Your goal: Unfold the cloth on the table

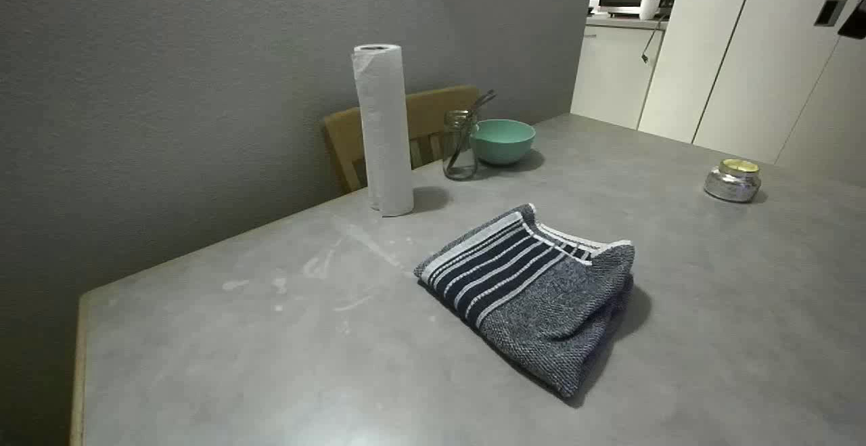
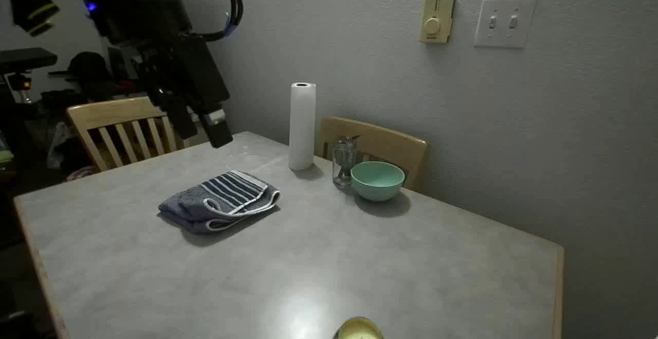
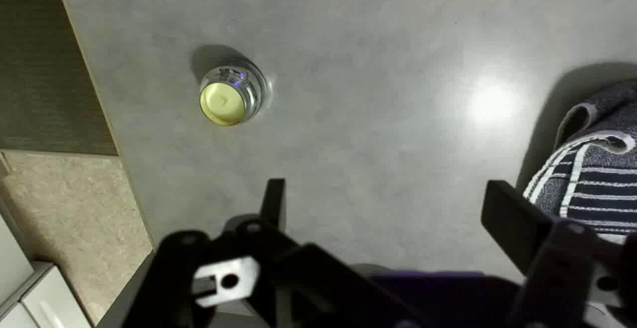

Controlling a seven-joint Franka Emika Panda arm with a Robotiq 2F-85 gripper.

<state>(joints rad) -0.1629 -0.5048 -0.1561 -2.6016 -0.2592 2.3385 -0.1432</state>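
The cloth [image 1: 534, 304] is a dark grey-blue towel with a white-and-dark striped band. It lies folded in a compact stack on the grey table [image 1: 223, 371], with its white-edged layers curling up on one side. It also shows in an exterior view [image 2: 218, 202] and, cut off, at the right edge of the wrist view [image 3: 604, 183]. My gripper [image 2: 201, 132] hangs in the air above table height, apart from the cloth. In the wrist view the gripper [image 3: 388, 201] has its fingers wide apart with only bare tabletop showing between them.
A white paper-towel roll [image 1: 384, 131] stands near the wall-side edge, with a glass jar of utensils [image 1: 460, 145] and a green bowl [image 1: 504, 141] beside it. A candle jar [image 3: 231, 96] stands on the table away from the cloth. Wooden chairs [image 2: 375, 136] stand at the edges.
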